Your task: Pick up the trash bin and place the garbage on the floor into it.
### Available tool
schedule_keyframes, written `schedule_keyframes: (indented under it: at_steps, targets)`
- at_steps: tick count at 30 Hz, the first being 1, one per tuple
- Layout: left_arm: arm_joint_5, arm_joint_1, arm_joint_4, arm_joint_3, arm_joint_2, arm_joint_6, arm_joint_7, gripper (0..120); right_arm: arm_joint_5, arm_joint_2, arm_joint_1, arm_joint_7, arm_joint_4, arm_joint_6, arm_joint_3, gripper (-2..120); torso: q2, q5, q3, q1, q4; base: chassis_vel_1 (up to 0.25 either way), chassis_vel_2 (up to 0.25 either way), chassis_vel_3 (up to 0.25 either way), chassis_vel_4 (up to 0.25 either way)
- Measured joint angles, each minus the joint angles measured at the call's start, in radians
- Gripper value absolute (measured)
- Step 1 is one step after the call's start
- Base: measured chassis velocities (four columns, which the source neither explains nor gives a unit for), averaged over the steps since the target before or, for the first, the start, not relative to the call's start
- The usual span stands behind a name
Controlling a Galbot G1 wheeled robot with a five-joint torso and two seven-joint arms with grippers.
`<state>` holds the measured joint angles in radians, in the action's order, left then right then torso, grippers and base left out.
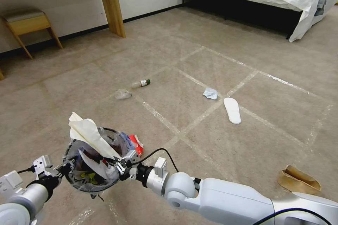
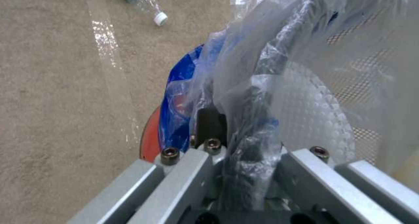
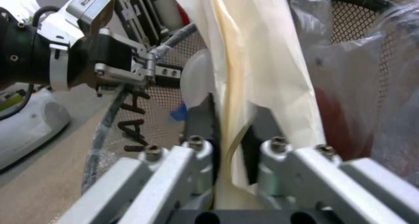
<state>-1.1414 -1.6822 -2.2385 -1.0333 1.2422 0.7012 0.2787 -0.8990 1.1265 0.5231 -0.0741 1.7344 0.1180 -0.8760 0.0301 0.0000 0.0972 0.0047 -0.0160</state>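
My arms are smooth white-and-silver shells with black wrist bands. A black cable (image 1: 160, 153) loops over the right forearm. Each gripper, left gripper (image 2: 244, 142) and right gripper (image 3: 231, 132), has brushed aluminium bars, dark finger pads and hex-socket screws (image 2: 169, 153).

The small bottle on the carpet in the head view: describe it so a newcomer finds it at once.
Start at the wooden desk leg by the wall and come down the carpet toward the robot. The bottle lies on its side beside a crumpled clear wrapper. Its green cap and label set it apart.
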Motion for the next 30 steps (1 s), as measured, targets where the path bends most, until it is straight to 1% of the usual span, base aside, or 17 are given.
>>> schedule_keyframes:
  at_steps: [1, 2, 4, 5, 6, 7, 8, 9, 11, 12, 14, 15, 16, 18, 19, 21, 30]
  targets:
    - [0.0, 0.0, 0.001, 0.0, 0.0, 0.0, 0.0, 1, 0.001, -0.001, 0.0, 0.0, 0.0, 0.0, 0.0, 22, 0.0, 0.0, 0.0, 0.0, 0.0, 0.0, 0.0, 0.0, 0.0]
    - [0.0, 0.0, 0.001, 0.0, 0.0, 0.0, 0.0, 1, 0.001, -0.001, 0.0, 0.0, 0.0, 0.0, 0.0, 22, 0.0, 0.0, 0.0, 0.0, 0.0, 0.0, 0.0, 0.0, 0.0]
    - [0.0, 0.0, 0.001, 0.0, -0.002, 0.0, 0.0, 1, 0.001, -0.005, 0.001, 0.001, 0.002, -0.001, 0.0, 36, 0.0, 0.0, 0.0, 0.0, 0.0001, 0.0, 0.0, 0.0, 0.0]
    - [0.0, 0.001, 0.001, 0.0, -0.002, 0.0, 0.0, 1, 0.001, -0.007, 0.001, 0.002, 0.002, -0.001, 0.001, 39, 0.0, 0.0, 0.0, 0.0, 0.0, 0.0, 0.0, 0.0, 0.0]
    - [0.0, 0.001, 0.001, 0.0, -0.002, 0.0, 0.0, 1, 0.001, -0.007, 0.001, 0.002, 0.002, -0.001, 0.001, 39, 0.0, 0.0, 0.0, 0.0, 0.0, 0.0, 0.0, 0.0, 0.0]
    - [0.0, 0.003, 0.001, 0.001, -0.003, 0.0, 0.0, 1, 0.002, -0.009, 0.002, 0.002, 0.002, -0.001, 0.001, 45, 0.0, 0.0, 0.0, 0.0, 0.0, 0.0, 0.0, 0.0, 0.0]
    - [0.0, 0.004, 0.001, 0.001, -0.003, 0.0, 0.0, 1, 0.002, -0.009, 0.004, 0.002, 0.002, -0.001, 0.001, 48, 0.0, -0.0001, 0.0, 0.0, 0.0, 0.0, 0.0, 0.0, 0.0]
    - [0.0, 0.004, 0.001, 0.001, -0.003, 0.0, 0.0, 1, 0.002, -0.009, 0.004, 0.002, 0.002, -0.001, 0.001, 48, 0.0, -0.0001, 0.0, 0.0, 0.0, 0.0, 0.0, 0.0, 0.0]
    - [0.0, 0.006, 0.002, 0.003, -0.003, 0.0, 0.0, 1, 0.004, -0.009, 0.007, 0.002, 0.003, -0.001, 0.001, 61, 0.0, 0.0, 0.0, 0.0, 0.0, 0.0, 0.0, 0.0, 0.0]
    - [0.0, 0.006, 0.002, 0.003, -0.003, 0.0, 0.0, 1, 0.004, -0.009, 0.007, 0.002, 0.003, -0.001, 0.001, 61, 0.0, 0.0, 0.0, 0.0, 0.0, 0.0, 0.0, 0.0, 0.0]
    - [-0.001, 0.005, 0.002, 0.004, -0.003, 0.0, 0.0, 1, 0.007, -0.008, 0.01, 0.002, 0.004, -0.001, 0.001, 73, 0.0, 0.0, 0.0, 0.0, 0.0, 0.0, 0.0, 0.0, 0.0]
    - [-0.001, 0.005, 0.002, 0.004, -0.003, 0.0, 0.0, 1, 0.007, -0.008, 0.01, 0.002, 0.004, -0.001, 0.001, 73, 0.0, 0.0, 0.0, 0.0, 0.0, 0.0, 0.0, 0.0, 0.0]
    - [-0.001, 0.004, 0.002, 0.004, -0.002, 0.0, -0.001, 1, 0.008, -0.008, 0.01, 0.002, 0.005, -0.001, 0.001, 79, 0.0, 0.0, 0.0, 0.0, 0.0, 0.0, 0.0, 0.0, 0.0]
    - [-0.001, 0.003, 0.003, 0.004, -0.002, 0.0, 0.0, 1, 0.008, -0.008, 0.01, 0.002, 0.004, -0.001, 0.001, 81, 0.0, 0.0, 0.0, 0.0, 0.0, 0.0, 0.0, 0.0, 0.0]
    - [0.0, 0.002, 0.003, 0.002, 0.0, 0.0, 0.0, 1, 0.008, -0.009, 0.01, 0.0, 0.003, -0.001, 0.001, 88, 0.0, 0.0, 0.0, 0.0, 0.0, 0.0, 0.0, 0.0, 0.0]
    - [0.0, 0.001, 0.003, 0.002, 0.001, -0.001, 0.0, 1, 0.008, -0.007, 0.01, 0.0, 0.003, -0.001, 0.001, 90, 0.0, 0.0, 0.0, 0.0, 0.0001, 0.0, 0.0, 0.0, 0.0]
    - [0.004, 0.0, 0.008, 0.003, 0.005, -0.002, -0.001, 1, 0.008, -0.004, 0.013, -0.002, 0.016, -0.001, 0.006, 88, 0.0, 0.0, 0.0, 0.0, 0.0, 0.0, 0.0, 0.0, 0.0]
